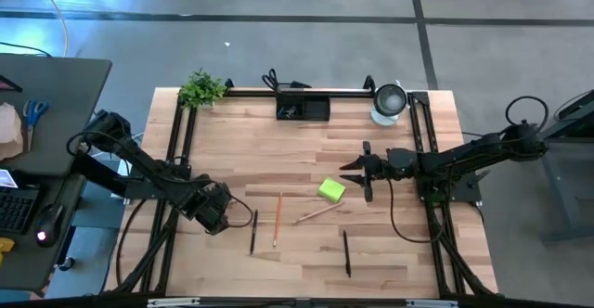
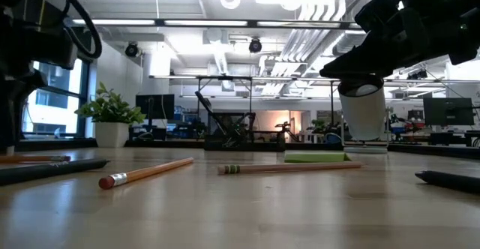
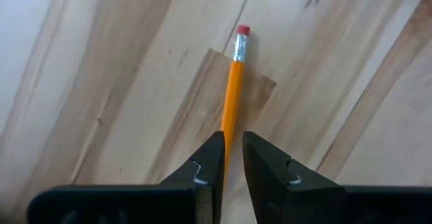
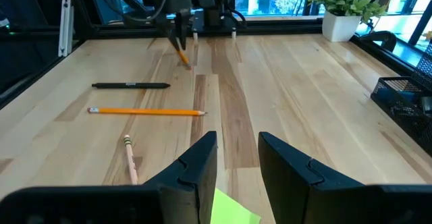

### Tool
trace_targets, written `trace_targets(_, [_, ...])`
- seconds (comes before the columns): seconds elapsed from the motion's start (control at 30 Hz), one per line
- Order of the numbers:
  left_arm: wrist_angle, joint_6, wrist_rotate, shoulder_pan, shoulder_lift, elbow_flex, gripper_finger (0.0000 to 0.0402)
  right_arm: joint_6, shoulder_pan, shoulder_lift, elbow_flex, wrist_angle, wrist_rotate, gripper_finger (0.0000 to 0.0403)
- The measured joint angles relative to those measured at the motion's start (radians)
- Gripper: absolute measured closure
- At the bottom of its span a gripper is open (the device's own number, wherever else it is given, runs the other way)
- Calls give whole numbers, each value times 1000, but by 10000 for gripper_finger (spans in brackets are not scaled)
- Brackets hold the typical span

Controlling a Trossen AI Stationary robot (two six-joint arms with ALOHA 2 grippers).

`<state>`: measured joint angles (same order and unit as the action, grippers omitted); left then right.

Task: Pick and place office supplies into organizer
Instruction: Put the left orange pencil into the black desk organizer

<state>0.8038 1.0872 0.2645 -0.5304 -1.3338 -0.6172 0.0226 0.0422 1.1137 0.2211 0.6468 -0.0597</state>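
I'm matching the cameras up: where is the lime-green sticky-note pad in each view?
High view: sticky-note pad right of centre.
Low view: flat green strip right of centre.
Left wrist view: not in it.
Right wrist view: bottom edge, between the fingers.
Landmark: potted plant, in all but left wrist.

Left fingers (image 3: 231, 158) narrow, right fingers (image 4: 237, 158) apart.

Bare wood btwn organizer (image 1: 303, 109) & sticky-note pad (image 1: 331, 190); pencils (image 1: 277, 219), pens (image 1: 346, 252) clutter front.
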Motion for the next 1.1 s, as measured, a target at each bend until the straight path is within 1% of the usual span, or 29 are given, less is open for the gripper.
trace_targets(0.37, [-165,-16,-26,0,4,101,355,4,0,0,0,0,0,299])
trace_targets(0.5, [-183,-2,-17,-1,8,127,355,4,0,0,0,0,0,299])
trace_targets(0.67, [-174,-7,-18,-1,2,108,355,4,0,0,0,0,0,299])
trace_targets(0.77, [-134,-52,-23,1,-1,54,355,4,0,0,0,0,0,299])
trace_targets(0.83, [-74,-62,-17,1,7,-11,355,5,0,0,0,0,0,299])
trace_targets(0.93, [141,-42,-13,1,5,-89,355,6,0,0,0,-1,0,299])
trace_targets(0.97, [184,-29,-14,1,6,-110,355,7,0,0,0,-3,0,299])
trace_targets(1.03, [243,-4,-15,1,7,-128,355,13,0,0,0,-4,0,299])
trace_targets(1.1, [270,8,-32,1,11,-119,355,15,0,0,0,-14,0,299])
